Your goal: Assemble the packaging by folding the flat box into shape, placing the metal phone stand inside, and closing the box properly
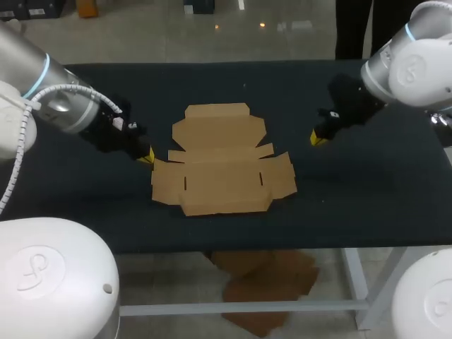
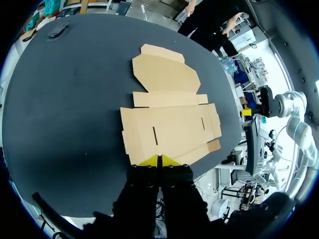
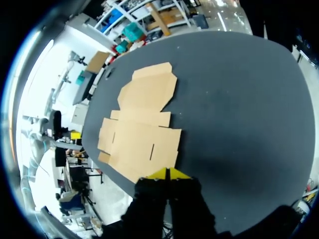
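The cardboard box (image 1: 222, 166) lies unfolded and flat at the middle of the dark worktop (image 1: 367, 198), with none of its panels raised. Its narrower panel, with rounded corners and a tuck flap, points to the far edge. The wider panel, which has two short slits and side flaps, lies nearer my side. My left arm enters from the left, and the left claw (image 1: 145, 157) is raised above the worktop, just beside the box's left flap. In the left wrist view the left claw (image 2: 160, 160) is clenched, its yellow tips pressed together with nothing between them, right at the box's nearest edge (image 2: 169, 124). I cannot tell whether the tips touch the cardboard. My right arm enters from the right, and the right claw (image 1: 316, 138) sits beside the box's right side, apart from it in the head view. In its own wrist view the right claw (image 3: 168, 173) is likewise clenched on nothing, with the box (image 3: 142, 124) ahead of it. A small dark item (image 2: 57, 31) rests near a far corner of the worktop, well apart from the box, and I cannot identify it.
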